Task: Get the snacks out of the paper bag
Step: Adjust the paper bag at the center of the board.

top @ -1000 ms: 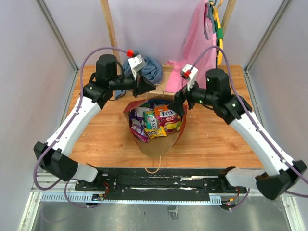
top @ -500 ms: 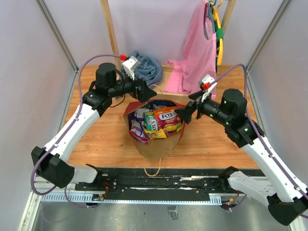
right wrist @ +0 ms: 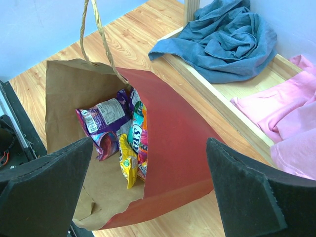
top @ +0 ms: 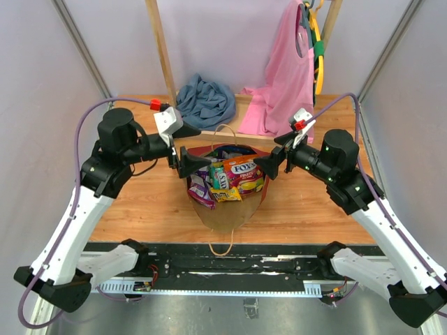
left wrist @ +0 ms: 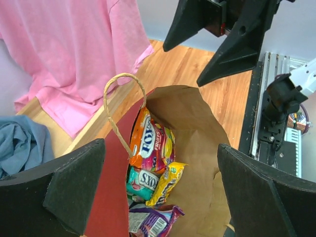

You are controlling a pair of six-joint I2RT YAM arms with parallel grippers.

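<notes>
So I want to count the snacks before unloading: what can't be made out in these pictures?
Top view: the snacks pile up, so upper packets cover any lying deeper in the paper bag; count unknown.
Left wrist view: the purple packet is cut off by the bottom edge.
Right wrist view: the bag's red wall hides part of the pile.

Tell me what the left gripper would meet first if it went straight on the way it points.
Probably the red side wall of the paper bag, since the open left gripper sits at its rim. Depth is unclear: it may clear the rim and meet the snacks first.
</notes>
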